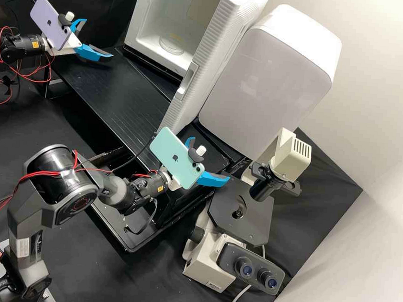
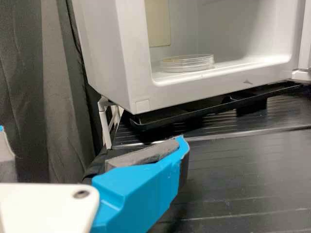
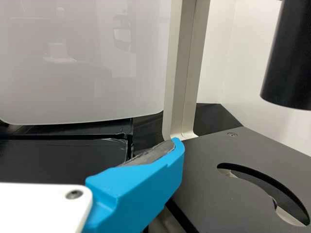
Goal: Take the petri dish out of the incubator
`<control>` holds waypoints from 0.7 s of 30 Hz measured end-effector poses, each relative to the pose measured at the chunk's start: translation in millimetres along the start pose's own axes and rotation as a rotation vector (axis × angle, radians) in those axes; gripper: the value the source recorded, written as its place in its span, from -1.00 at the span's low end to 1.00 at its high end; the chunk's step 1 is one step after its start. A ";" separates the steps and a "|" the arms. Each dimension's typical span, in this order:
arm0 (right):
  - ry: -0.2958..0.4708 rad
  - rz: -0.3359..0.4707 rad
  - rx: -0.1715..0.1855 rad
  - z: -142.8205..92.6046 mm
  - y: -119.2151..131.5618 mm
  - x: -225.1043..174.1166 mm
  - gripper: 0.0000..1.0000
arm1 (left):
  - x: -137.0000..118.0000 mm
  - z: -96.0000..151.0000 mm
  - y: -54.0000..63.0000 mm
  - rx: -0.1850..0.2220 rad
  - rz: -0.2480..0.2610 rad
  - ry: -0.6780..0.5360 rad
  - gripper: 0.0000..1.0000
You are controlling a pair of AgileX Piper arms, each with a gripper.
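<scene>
On the floor of the incubator's chamber, at about 11 o'clock in the high view, the petri dish [image 1: 171, 44] lies flat. It is set back behind the raised front lip and apart from both side walls. The incubator [image 1: 142, 16] stands open, its ribbed door [image 1: 216, 54] swung out at the chamber's 3 o'clock side. At 8 o'clock from the dish hangs the left gripper [image 1: 97, 39], its blue fingers [image 2: 146, 184] spread wide with nothing between them. A stretch of ribbed black tray [image 1: 122, 93] separates it from the chamber's mouth. The right gripper [image 1: 210, 160] sits at 5 o'clock from the dish, well apart from it. It is just beside the door's lower edge and short of the microscope stage [image 3: 218, 145], and its fingers are likewise parted and hold nothing.
</scene>
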 end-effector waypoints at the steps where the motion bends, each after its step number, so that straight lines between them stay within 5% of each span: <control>1: 0.000 0.000 0.000 0.0 0.0 0.0 1.00 | 0.0 0.0 0.0 0.000 0.000 0.000 1.00; 21: 0.000 0.000 0.000 0.0 0.0 0.0 1.00 | -8.0 15.6 1.1 -0.005 -0.003 -0.075 1.00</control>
